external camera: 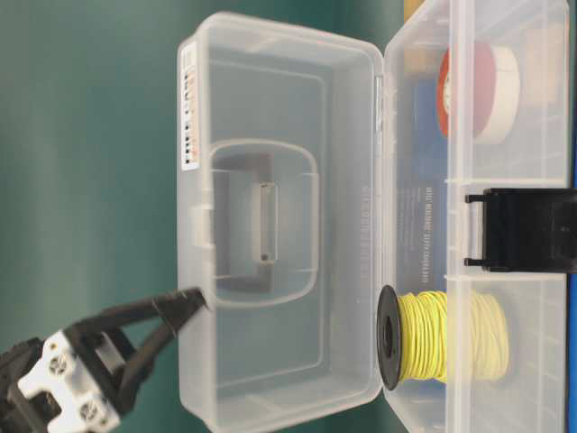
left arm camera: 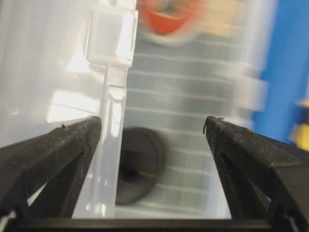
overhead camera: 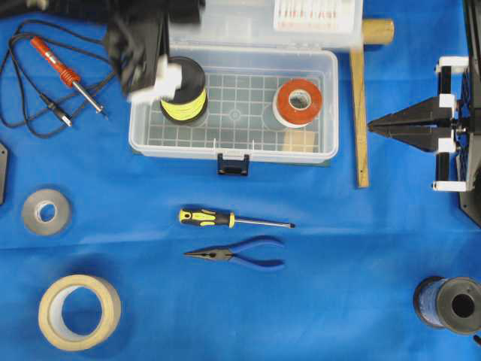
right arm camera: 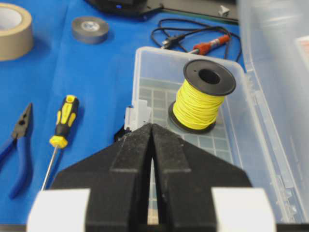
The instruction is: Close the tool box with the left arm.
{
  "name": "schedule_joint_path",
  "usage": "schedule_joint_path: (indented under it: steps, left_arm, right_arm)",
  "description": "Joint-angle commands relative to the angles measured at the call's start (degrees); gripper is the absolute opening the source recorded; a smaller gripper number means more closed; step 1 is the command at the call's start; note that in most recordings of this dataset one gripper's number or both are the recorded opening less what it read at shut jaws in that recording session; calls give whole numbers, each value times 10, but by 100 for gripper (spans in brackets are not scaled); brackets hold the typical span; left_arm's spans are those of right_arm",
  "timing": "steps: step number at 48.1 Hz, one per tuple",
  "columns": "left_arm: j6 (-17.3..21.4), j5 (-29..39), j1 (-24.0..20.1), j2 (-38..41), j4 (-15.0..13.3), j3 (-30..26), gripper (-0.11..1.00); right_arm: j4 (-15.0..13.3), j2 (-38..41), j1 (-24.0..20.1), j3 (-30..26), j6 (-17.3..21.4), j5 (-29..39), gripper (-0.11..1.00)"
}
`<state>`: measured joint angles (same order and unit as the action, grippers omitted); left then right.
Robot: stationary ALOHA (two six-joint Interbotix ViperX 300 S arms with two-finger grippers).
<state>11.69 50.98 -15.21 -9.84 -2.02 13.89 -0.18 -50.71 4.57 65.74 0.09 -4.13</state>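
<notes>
The tool box [overhead camera: 233, 147] lies open at the back middle of the blue cloth, its clear lid [external camera: 279, 216] standing upright behind the base and its black latch [overhead camera: 233, 164] at the front. Inside stand a yellow wire spool [overhead camera: 184, 94] and a red tape roll [overhead camera: 298, 103]. The left arm [overhead camera: 135, 45] hangs over the box's back left corner. My left gripper [left arm camera: 152, 128] is open wide at the lid's top edge [left arm camera: 113, 121], the edge lying just inside one finger [left arm camera: 63, 145]. My right gripper [overhead camera: 372, 126] rests shut to the right of the box.
A wooden stick [overhead camera: 359, 113] lies along the box's right side. A soldering iron [overhead camera: 68, 71] is at the back left. A screwdriver [overhead camera: 225, 219] and pliers [overhead camera: 237, 254] lie in front of the box, with grey tape [overhead camera: 45, 212], masking tape [overhead camera: 79, 312] and a dark spool [overhead camera: 451, 304] nearby.
</notes>
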Motion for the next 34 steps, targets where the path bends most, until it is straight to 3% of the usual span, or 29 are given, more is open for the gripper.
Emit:
schedule_joint_path:
  steps: [1, 20, 28, 34]
  left_arm:
    - [-18, 3, 16, -24, 3, 11, 91]
    - [-68, -6, 129, -98, 3, 62, 91]
    - [-73, -36, 136, -148, 2, 91, 90]
    - [-73, -98, 136, -210, 3, 137, 90]
  right_arm:
    - [0, 3, 2, -7, 0, -3, 0]
    - [0, 3, 3, -7, 0, -3, 0]
    - [1, 2, 4, -8, 0, -4, 0]
    - [0, 1, 4, -8, 0, -5, 0]
